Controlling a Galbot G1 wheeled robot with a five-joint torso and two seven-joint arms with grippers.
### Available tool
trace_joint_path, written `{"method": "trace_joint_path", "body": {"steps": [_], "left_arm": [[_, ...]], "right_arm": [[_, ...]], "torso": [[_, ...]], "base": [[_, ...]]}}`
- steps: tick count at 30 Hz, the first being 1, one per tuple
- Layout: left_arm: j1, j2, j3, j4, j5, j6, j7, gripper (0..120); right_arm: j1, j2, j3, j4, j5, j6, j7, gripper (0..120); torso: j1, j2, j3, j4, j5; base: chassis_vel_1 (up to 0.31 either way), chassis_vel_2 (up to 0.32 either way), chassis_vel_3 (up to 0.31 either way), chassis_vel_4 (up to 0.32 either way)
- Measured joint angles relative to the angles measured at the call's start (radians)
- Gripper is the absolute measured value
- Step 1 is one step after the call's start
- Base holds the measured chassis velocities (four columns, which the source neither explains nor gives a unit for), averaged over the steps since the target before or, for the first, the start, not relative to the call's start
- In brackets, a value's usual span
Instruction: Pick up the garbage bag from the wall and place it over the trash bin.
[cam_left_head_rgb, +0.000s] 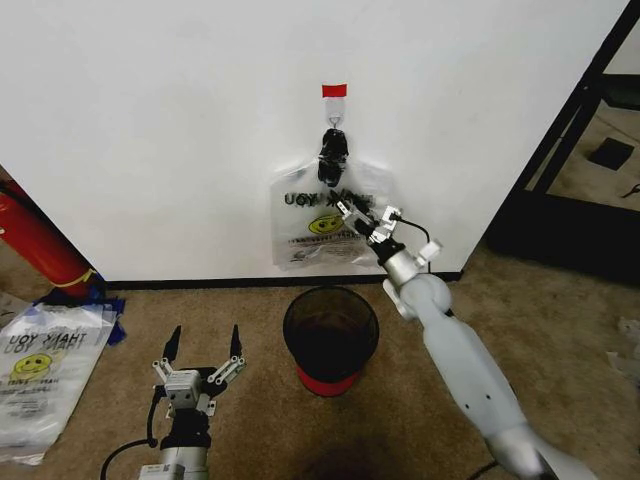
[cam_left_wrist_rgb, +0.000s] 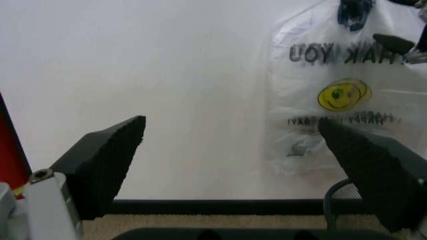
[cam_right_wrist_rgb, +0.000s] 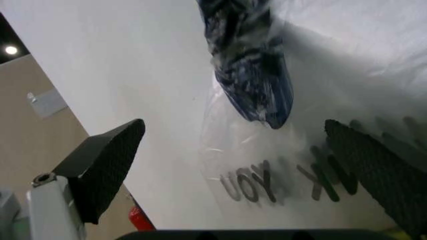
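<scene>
Here the right tool (cam_left_head_rgb: 362, 217) gapes empty before the garbage bag (cam_left_head_rgb: 310, 235); left tool (cam_left_head_rgb: 203, 351) open too.

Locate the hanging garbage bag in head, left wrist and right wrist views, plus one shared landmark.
Head view: garbage bag hangs on the wall above the trash bin, right gripper at it.
Left wrist view: upper right, beyond the open left gripper.
Right wrist view: close up between the open fingers.
Shared landmark: the black THANK YOU print.

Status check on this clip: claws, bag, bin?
Right claw open, at the garbage bag hanging on the wall. Left claw open, low, idle. Trash bin below, unlined. Nothing blocking.
</scene>
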Motion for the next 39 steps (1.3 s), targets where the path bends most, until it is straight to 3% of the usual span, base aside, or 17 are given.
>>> {"method": "trace_joint_path", "body": {"steps": [11, 22, 39], "left_arm": [[0.002, -0.026, -0.004, -0.012, 0.0, -0.001, 0.0, 100], [0.002, -0.033, 0.001, -0.014, 0.003, -0.004, 0.001, 100], [0.015, -0.05, 0.0, -0.038, 0.006, -0.008, 0.001, 100]], "right_arm": [[0.055, 0.043, -0.001, -0.065, -0.001, -0.005, -0.01, 100], [0.041, 0.028, -0.006, -0.009, 0.02, -0.014, -0.015, 100], [0.064, 0.041, 0.005, -0.034, 0.065, -0.038, 0.034, 41]], "torso": [[0.0, 0.0, 0.0, 0.0, 0.0], [0.0, 0.0, 0.0, 0.0, 0.0], [0.0, 0.0, 0.0, 0.0001, 0.0]], "base": [[0.0, 0.0, 0.0, 0.0], [0.0, 0.0, 0.0, 0.0], [0.0, 0.0, 0.0, 0.0]]}}
